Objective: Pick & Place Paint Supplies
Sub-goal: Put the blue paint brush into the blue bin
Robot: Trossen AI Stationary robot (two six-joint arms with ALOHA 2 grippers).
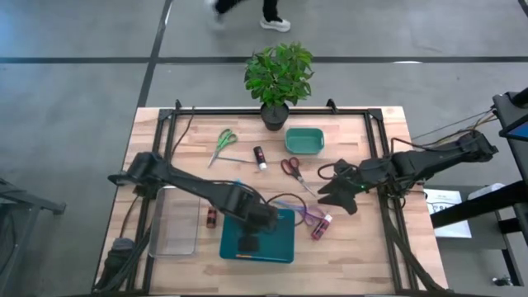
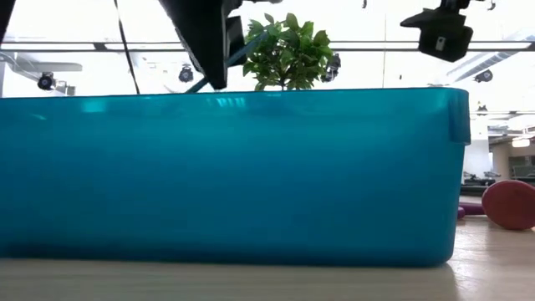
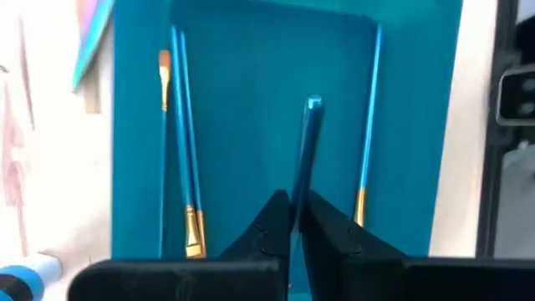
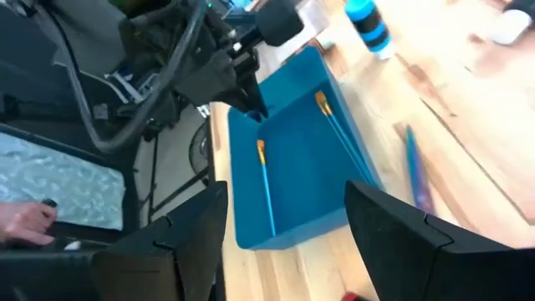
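Note:
A teal bin [image 1: 276, 243] stands at the table's near middle. Four blue-handled brushes [image 3: 180, 142] lie on its floor. My left gripper [image 3: 294, 219] hangs over the bin [image 3: 251, 67], shut on another blue brush [image 3: 308, 142]. My right gripper [image 1: 337, 196] hovers open and empty to the right of the bin. On the table lie a dark red bottle [image 1: 211, 217], a pinkish bottle [image 1: 320, 224], a black bottle [image 1: 260, 157] and a blue bottle [image 4: 368, 25]. Purple scissors rest beside the bin. My left gripper pinches the blue brush's handle [image 3: 301, 188] between its two fingers, which point steeply down from above. The handle's blunt end [image 3: 313, 104] sticks out past the fingertips over the bin's floor. In the low view the brush [image 2: 238, 52] slants above the bin's rim.
A clear tray [image 1: 175, 221] lies left of the bin. Green scissors [image 1: 223, 142], red scissors [image 1: 290, 167], a green dish [image 1: 304, 140] and a potted plant [image 1: 279, 74] stand toward the far edge. A person's feet show beyond the table.

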